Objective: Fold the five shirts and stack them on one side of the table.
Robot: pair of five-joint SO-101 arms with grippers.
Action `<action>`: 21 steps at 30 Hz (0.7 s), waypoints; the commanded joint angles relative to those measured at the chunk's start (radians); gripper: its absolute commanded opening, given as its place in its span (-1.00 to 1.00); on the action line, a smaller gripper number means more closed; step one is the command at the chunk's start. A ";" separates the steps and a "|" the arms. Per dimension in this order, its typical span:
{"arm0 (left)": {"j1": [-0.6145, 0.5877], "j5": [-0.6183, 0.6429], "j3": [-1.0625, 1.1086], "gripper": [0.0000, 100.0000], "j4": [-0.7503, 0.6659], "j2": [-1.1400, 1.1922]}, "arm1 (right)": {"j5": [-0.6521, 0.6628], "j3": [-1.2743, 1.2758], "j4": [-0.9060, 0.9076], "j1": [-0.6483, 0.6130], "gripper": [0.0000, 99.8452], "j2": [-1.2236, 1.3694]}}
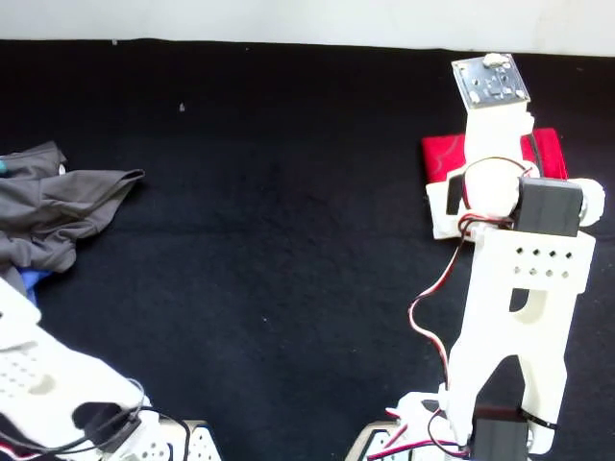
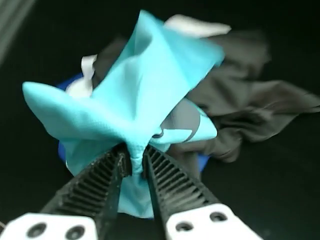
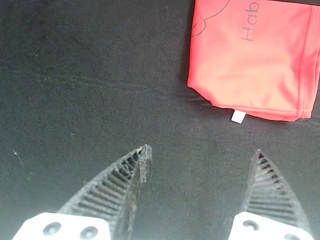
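Note:
My left gripper (image 2: 132, 162) is shut on a fold of a turquoise shirt (image 2: 135, 105), which bunches up over a heap of other shirts. A dark grey shirt (image 2: 250, 110) spreads beside it, with bits of white and blue cloth under the turquoise one. From above, the grey shirt (image 1: 58, 206) lies at the table's left edge with blue cloth (image 1: 31, 280) peeking out below it. My right gripper (image 3: 200, 160) hangs open over bare black cloth, a short way from a folded red shirt (image 3: 255, 60). That folded red shirt (image 1: 444, 154) sits at the far right, partly behind the right arm.
The black table cover (image 1: 288, 211) stretches between the heap on the left and the red shirt on the right. The right arm's white links (image 1: 519, 288) stand tall over the right side. The left arm's base (image 1: 58, 394) fills the near left corner.

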 commanded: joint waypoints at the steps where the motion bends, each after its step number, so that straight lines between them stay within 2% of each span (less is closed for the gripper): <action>1: 0.145 0.041 -0.038 -0.98 0.008 -0.216 | -0.009 0.002 0.005 -0.007 -0.40 -0.036; 5: 0.381 0.043 0.081 -0.98 0.008 -0.410 | -0.009 -0.002 0.005 0.024 -0.40 -0.035; 12: 0.829 0.051 0.509 -0.98 0.005 -0.668 | -0.009 -0.004 0.005 0.136 -0.40 -0.028; 15: 0.986 0.150 0.654 -0.98 0.005 -0.714 | -0.009 -0.004 0.005 0.179 -0.40 -0.027; 18: 1.086 0.213 0.808 -0.98 0.005 -0.699 | -0.009 -0.002 0.004 0.205 -0.40 -0.027; 21: 1.106 0.212 1.026 -0.98 -0.049 -0.634 | -0.009 0.001 0.004 0.214 -0.40 -0.028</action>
